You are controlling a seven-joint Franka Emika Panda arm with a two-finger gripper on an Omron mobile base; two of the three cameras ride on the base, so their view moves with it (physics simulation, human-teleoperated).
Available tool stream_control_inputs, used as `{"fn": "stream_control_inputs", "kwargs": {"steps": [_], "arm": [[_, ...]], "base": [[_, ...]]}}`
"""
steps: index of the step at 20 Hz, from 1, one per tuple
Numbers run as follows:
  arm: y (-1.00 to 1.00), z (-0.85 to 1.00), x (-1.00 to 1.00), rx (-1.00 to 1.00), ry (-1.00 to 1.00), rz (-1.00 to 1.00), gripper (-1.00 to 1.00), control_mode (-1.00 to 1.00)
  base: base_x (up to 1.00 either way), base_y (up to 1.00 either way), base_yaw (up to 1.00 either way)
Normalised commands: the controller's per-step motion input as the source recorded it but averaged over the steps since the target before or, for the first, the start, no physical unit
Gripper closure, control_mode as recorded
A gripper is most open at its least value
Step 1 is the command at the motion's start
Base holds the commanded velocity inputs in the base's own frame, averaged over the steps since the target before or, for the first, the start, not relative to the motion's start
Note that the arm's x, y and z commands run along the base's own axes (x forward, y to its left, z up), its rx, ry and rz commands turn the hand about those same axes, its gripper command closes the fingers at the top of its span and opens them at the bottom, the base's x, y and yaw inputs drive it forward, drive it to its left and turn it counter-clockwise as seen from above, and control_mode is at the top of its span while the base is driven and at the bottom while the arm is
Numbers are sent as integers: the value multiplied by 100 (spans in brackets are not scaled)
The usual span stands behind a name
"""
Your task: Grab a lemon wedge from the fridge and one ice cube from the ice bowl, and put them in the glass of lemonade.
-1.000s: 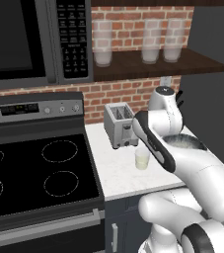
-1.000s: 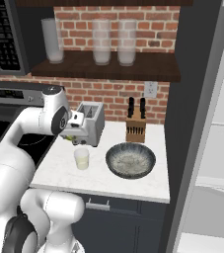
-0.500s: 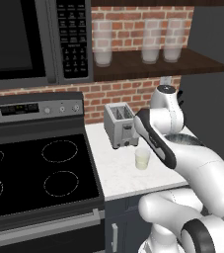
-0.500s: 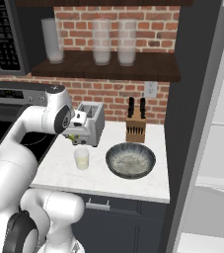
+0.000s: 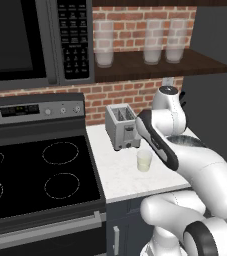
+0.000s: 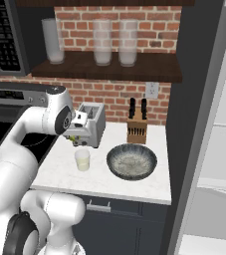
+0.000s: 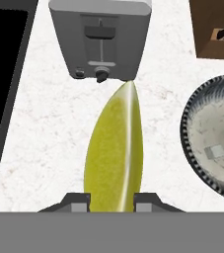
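Note:
My gripper [image 7: 112, 200] is shut on the lemon wedge [image 7: 114, 153], a yellow-green pointed slice that stands between the two fingertips [image 7: 76, 200] and points at the toaster. In the right base view the gripper [image 6: 76, 139] hangs in front of the toaster, just above and left of the glass of lemonade [image 6: 82, 160]. The same glass [image 5: 144, 160] stands near the counter's front edge beside my forearm. The ice bowl [image 6: 131, 161] sits to the right of the glass, and its floor holds a small ice cube [image 7: 213, 152]. The fridge [image 6: 196, 109] stands open at the right.
A silver toaster [image 6: 90, 124] stands at the back of the white counter [image 6: 64, 172], and a wooden knife block [image 6: 137, 127] is to its right. The black stove [image 5: 30, 175] borders the counter on the left. Frosted glasses [image 6: 102, 42] line the shelf above.
The hand has shifted slightly right and toward the glass, with the lemon wedge still between the fingers. Glass and bowl have not moved.

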Motion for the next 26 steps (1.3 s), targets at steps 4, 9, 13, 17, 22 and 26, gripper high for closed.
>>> {"fn": "stream_control_inputs", "kwargs": {"steps": [4,9,13,17,22,26], "arm": [[-4,0,5,0,0,0,100,-100],[0,0,0,0,0,0,100,-100],[0,0,1,0,0,0,100,-100],[1,0,1,0,2,0,100,-100],[0,-26,6,-3,7,0,100,-100],[0,-41,0,0,6,0,100,-100]], "base": [[0,0,0],[0,0,0],[0,0,0],[0,0,0],[0,0,0],[0,0,0]]}}
